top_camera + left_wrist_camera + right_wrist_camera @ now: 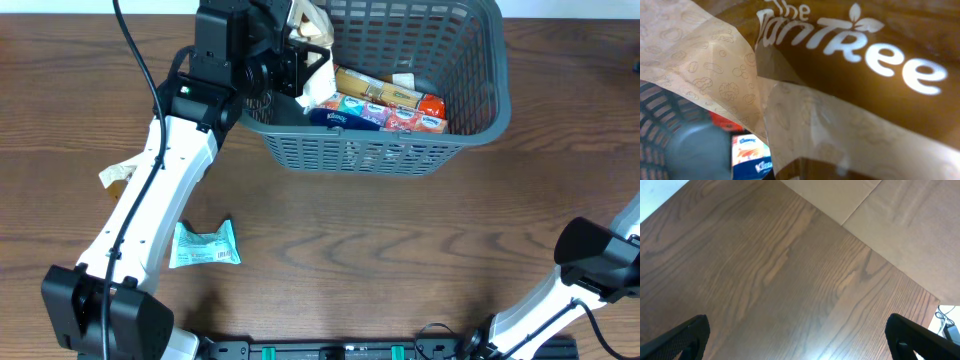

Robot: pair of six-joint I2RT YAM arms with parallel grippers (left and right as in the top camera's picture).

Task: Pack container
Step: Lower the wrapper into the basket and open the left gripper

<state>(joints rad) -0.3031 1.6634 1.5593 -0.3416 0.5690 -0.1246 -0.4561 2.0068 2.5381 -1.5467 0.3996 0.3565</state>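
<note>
The container (480,128), a large dark grey-blue lattice basket, stands at the top middle of the table. In it lie Kleenex packs (345,117), red and orange packs (415,110) and a long yellow pack (375,88). My left gripper (298,55) is over the basket's left end, shut on a brown and tan snack bag (315,38). That bag (850,100) fills the left wrist view and hides the fingers; a Kleenex pack (751,155) and the basket's wall (655,107) show below it. My right gripper (800,339) is open and empty over bare table.
A teal and white snack pack (205,245) lies on the table at the lower left. A tan pack (117,177) lies at the left, partly under my left arm. My right arm (598,258) is at the bottom right corner.
</note>
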